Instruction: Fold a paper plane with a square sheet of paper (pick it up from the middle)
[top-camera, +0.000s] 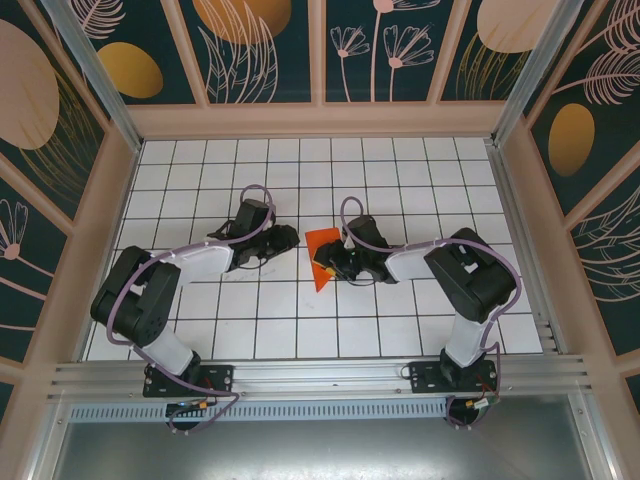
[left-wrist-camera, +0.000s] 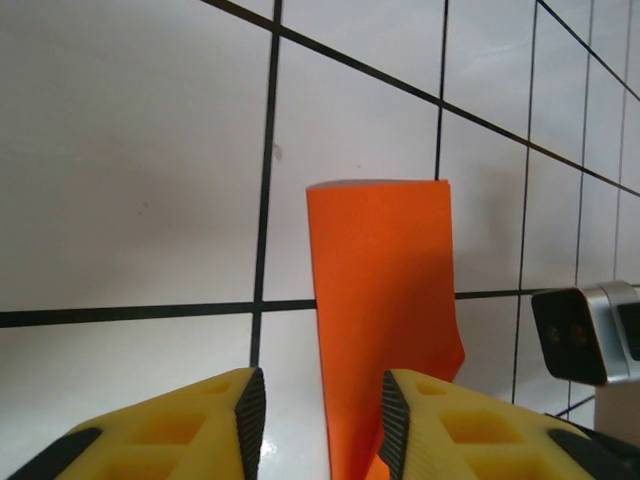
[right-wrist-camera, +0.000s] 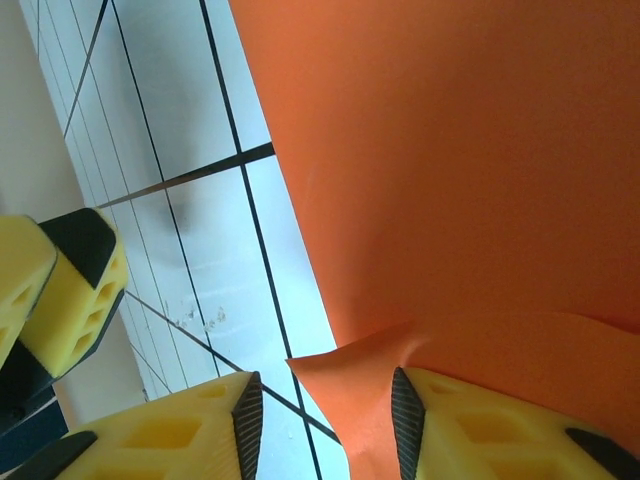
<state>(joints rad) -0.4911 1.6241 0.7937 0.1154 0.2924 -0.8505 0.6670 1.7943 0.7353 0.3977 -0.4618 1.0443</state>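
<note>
Overhead: white gridded tabletop (top-camera: 300, 320) with a folded piece of orange paper (top-camera: 322, 255) near its middle, narrowing to a point toward the near edge. Just left of the paper, left end effector (top-camera: 285, 240); at its right edge, touching or overlapping it, right end effector (top-camera: 335, 263). From the left wrist: yellow fingers (left-wrist-camera: 200, 425) parted, clamping nothing, a strip of the paper stretching ahead and running down beside the right-hand finger. From the right wrist: fingers likewise parted and gripping nothing, a curled paper corner lifted between them, bare tile visible in the gap.
</note>
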